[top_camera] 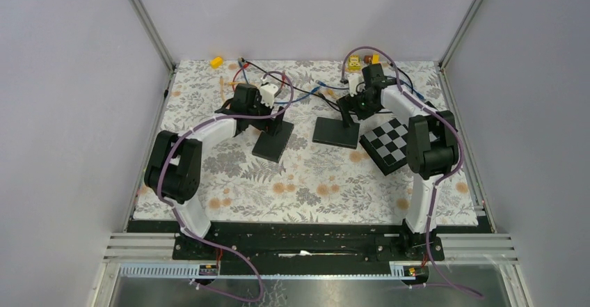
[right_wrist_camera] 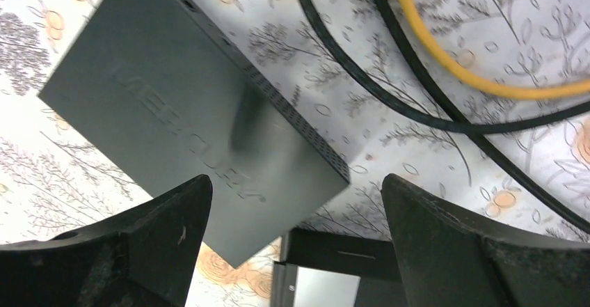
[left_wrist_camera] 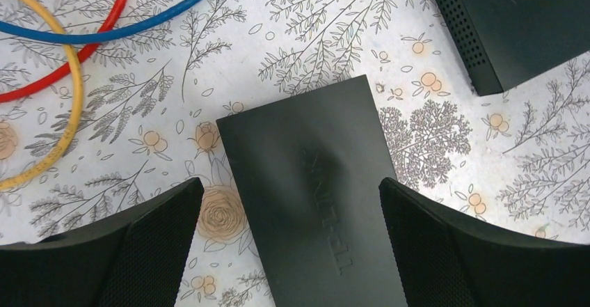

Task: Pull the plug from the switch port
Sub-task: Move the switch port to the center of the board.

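Black plastic switch box (left_wrist_camera: 313,202) sitting below my left gripper (left_wrist_camera: 290,189), jaws standing wide, empty | right gripper (right_wrist_camera: 298,182) also gaping empty, hovering over second black vented switch box (right_wrist_camera: 188,112) | plug: not showing in any port, cannot tell where | step: I'm judging approach | next: locating plug, pinching it, pulling straight out

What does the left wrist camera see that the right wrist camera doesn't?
Only the left wrist view: a black TP-LINK box below the left tool, a red cable, a blue cable and the corner of a second black box. Only the right wrist view: a black MERCURY box below the right tool, and two black cables. Both: the flowered cloth, a yellow cable in each, and tool fingers spread wide, holding nothing.
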Controlling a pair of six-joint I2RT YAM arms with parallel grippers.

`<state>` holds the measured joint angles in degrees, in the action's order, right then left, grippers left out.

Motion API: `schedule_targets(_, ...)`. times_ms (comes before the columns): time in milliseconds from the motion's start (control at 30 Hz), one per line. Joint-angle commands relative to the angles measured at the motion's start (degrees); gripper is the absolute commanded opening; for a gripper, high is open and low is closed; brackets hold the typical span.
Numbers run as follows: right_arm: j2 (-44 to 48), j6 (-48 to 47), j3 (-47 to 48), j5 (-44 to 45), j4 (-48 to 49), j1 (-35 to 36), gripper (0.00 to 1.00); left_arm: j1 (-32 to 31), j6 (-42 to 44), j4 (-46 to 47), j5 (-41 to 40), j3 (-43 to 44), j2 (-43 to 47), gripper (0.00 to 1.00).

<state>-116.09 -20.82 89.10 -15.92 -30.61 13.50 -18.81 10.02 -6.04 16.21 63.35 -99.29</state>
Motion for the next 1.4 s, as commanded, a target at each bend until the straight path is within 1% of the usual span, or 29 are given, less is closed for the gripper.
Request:
schedule_targets(0, 2.25, -1.12, -0.4, -0.37, -2.04, -3.07, 0.98, 0.18, -4.34, 2.03, 1.71, 3.55, -3.14, 0.99)
schedule_targets(133, 0.78, -0.22, 0.13, -4.24, -3.33, -5.67, 0.96, 0.18, -7.0, 3.69, 2.04, 4.48, -5.02, 0.99)
schedule_targets(267, -1.95, 0.22, 1.86, -9.23, -5.53, -7.13, 0.92, 0.31, -8.37, 4.63, 1.37, 5.19, -5.88, 0.99)
schedule_targets(333, -3.4, 0.77, 2.48, -11.53, -6.05, -7.25, 0.89, 0.39, -9.6, 5.09, 1.16, 5.57, -6.59, 0.99)
schedule_targets(467, -5.98, 2.19, 3.09, -15.29, -6.42, -7.28, 0.8, 0.85, -12.5, 4.18, 1.09, 8.23, -9.31, 0.99)
schedule_targets(700, -8.35, 3.53, 2.53, -19.41, -6.24, -6.99, 0.74, 1.38, -16.05, 5.86, 0.15, 11.85, -14.42, 0.99)
schedule_targets(867, -9.23, 2.56, 1.93, -17.23, -6.13, -4.63, 0.67, 2.58, -20.91, 8.2, -0.29, 14.5, -18.42, 0.99)
schedule_targets(933, -9.32, 1.8, 1.63, -16.12, -6.15, -3.17, 0.66, 3.53, -22.95, 8.28, -0.39, 14.6, -19.5, 0.99)
schedule_targets(1000, -9.16, 1.12, 1.39, -14.76, -6.21, -1.67, 0.65, 4.5, -24.16, 8.41, -0.41, 13.66, -19.81, 0.96)
schedule_targets(1100, -8.95, -0.17, 1.17, -12.64, -6.21, 0.66, 0.64, 5.98, -25.39, 8.41, 0.26, 11.21, -18.92, 0.92)
schedule_targets(1300, -8.24, -1.73, -0.08, -10.18, -6.22, 4.37, 0.62, 8.02, -25.05, 10.1, -0.43, 2.49, -13.48, 0.86)
schedule_targets(1367, -8.02, -1.61, -0.36, -9.91, -6.2, 4.96, 0.62, 8.58, -25.55, 10.63, 0.58, 0.11, -11.8, 0.84)
